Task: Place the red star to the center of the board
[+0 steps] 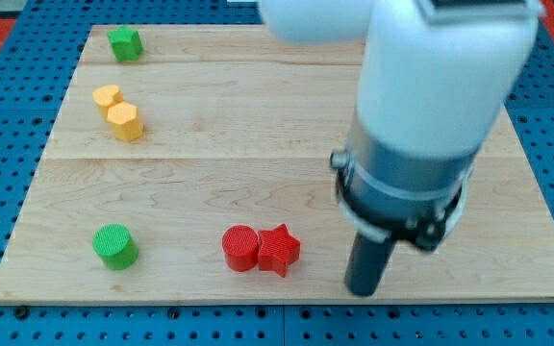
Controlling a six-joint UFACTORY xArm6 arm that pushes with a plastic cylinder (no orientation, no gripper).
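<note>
**Red star short of centre; push not yet made**

Nearest the view's bottom stands my tip (365, 289), the lower end of the dark rod, resting on the table (258, 183) just to the view's right of the red star (279, 250) and slightly below it. A clear gap separates the two; no contact is visible. This tool has no jaws and nothing to open or close, and it holds nothing.

Task status: judged as barely begun. The red star lies close to the table's bottom edge, well below the middle of the board, so the whole travel toward the centre is left to do. From its present side, the tool would drive the star toward the view's left, not upward; in my judgement it must first get beneath the star.

Condition of the red star: flat, five-pointed, bright red, lying level. Its left side touches a red cylinder (240, 247), which could be dragged along.

Further off, left of the star, sits a green cylinder (114, 245). Beyond, toward the top left, two yellow blocks (118, 111) touch, and a green block (124, 43) lies farthest.
</note>
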